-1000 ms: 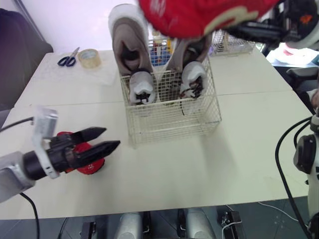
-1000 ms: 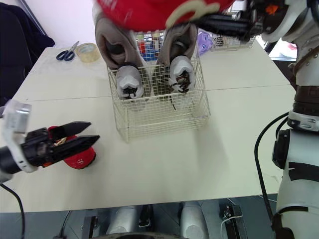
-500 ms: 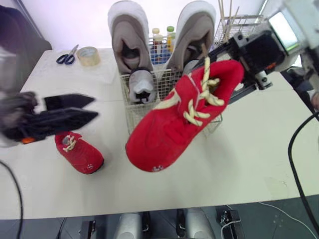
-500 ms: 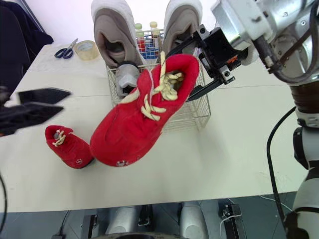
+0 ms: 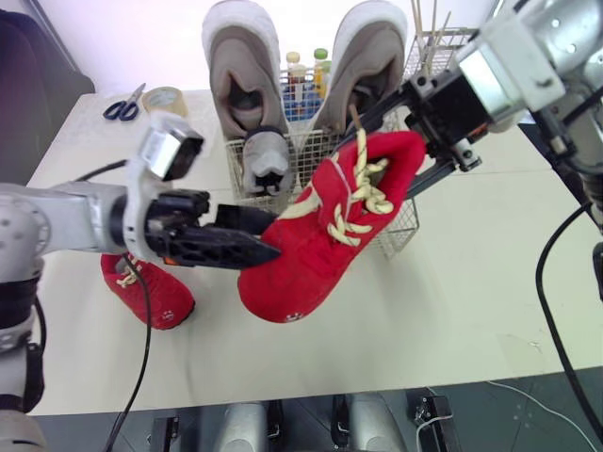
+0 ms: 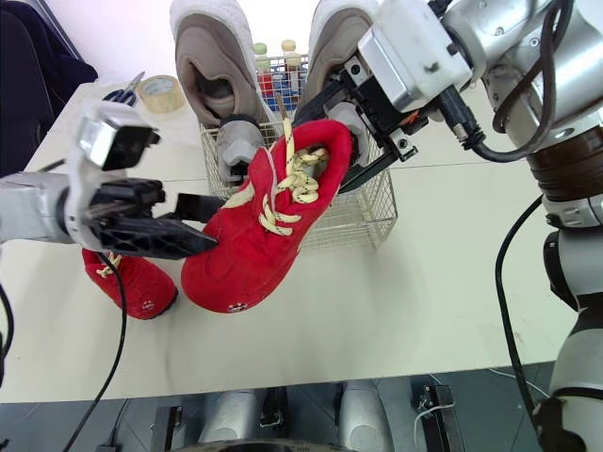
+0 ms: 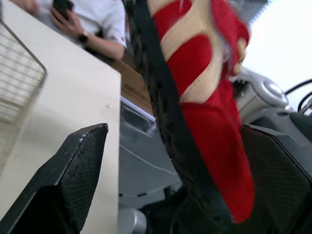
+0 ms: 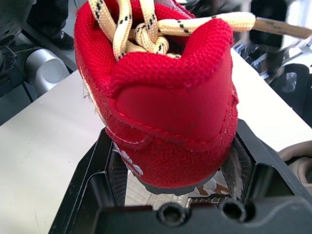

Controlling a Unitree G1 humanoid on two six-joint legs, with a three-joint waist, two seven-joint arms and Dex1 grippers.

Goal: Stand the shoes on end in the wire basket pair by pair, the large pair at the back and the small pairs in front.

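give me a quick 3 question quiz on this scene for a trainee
1. Short answer: which shoes stand at the back of the basket?
2. True or false: the right gripper is shut on the heel of a red shoe held in the air.
3. Multiple choice: the other red shoe lies A) in the basket B) on the table C) in the right gripper.

Key: 1. the large grey pair; 2. true; 3. B.
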